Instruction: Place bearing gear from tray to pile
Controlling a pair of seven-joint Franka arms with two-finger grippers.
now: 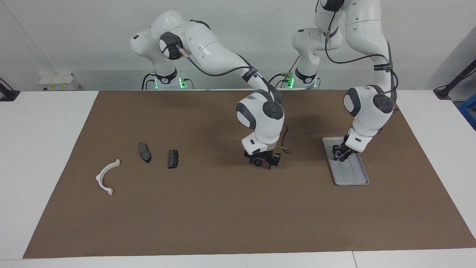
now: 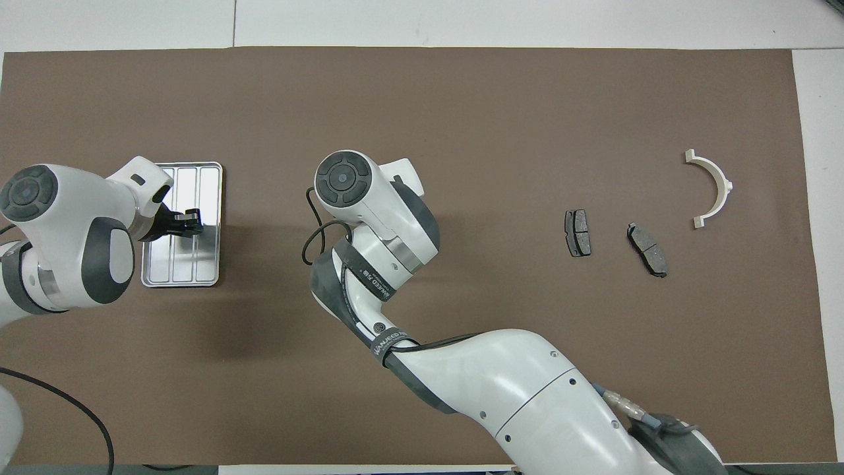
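The silver ribbed tray (image 1: 351, 178) lies on the brown mat toward the left arm's end; it also shows in the overhead view (image 2: 210, 198), and nothing shows in it. My left gripper (image 1: 340, 155) hangs low over the tray, open and empty, seen from above as well (image 2: 192, 222). My right gripper (image 1: 264, 163) is low over the middle of the mat, shut on a small dark round bearing gear (image 1: 257, 162); in the overhead view its wrist hides it. The pile lies toward the right arm's end: a white half-ring bracket (image 1: 107, 178) and two dark brake pads (image 1: 144, 152) (image 1: 173, 158).
The brown mat (image 1: 223, 223) covers most of the white table. A black cable loops off the right wrist (image 2: 315, 241). The pile parts show in the overhead view too: bracket (image 2: 715, 188), pads (image 2: 577, 233) (image 2: 648, 249).
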